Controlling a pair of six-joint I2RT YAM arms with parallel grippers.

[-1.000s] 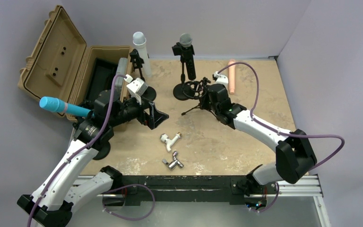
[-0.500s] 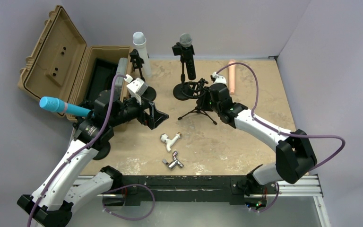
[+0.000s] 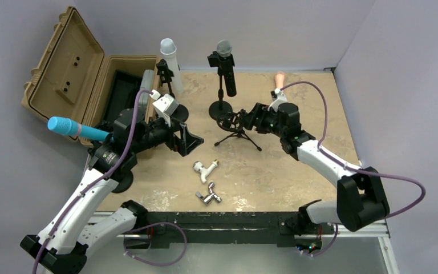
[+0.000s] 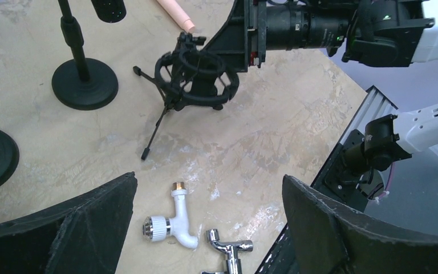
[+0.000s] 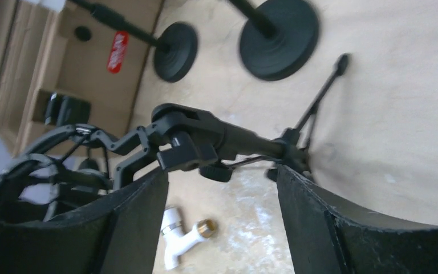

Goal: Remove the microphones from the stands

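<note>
A black microphone with a grey mesh head (image 3: 226, 65) sits upright in a clip on a round-based stand (image 3: 220, 109). A white microphone (image 3: 169, 57) and a blue one (image 3: 73, 129) sit on other stands. A small black tripod stand with an empty shock mount (image 3: 235, 124) stands mid-table. My right gripper (image 3: 250, 119) is open just right of the shock mount; in the right wrist view the tripod's stem (image 5: 205, 140) lies across beyond my open right gripper (image 5: 222, 171). My left gripper (image 3: 193, 141) is open and empty over the table. A pink microphone (image 3: 279, 79) lies partly hidden behind my right arm.
An open tan case (image 3: 74, 74) stands at the back left. A white tap fitting (image 3: 205, 169) and a chrome tap (image 3: 209, 197) lie near the front middle, below my left gripper (image 4: 210, 180). The round stand bases (image 4: 85, 85) crowd the back of the table.
My right wrist has swung out to the right and turned, so its fingers now point left at the shock mount and the arm covers most of the pink microphone. The left arm has not moved.
</note>
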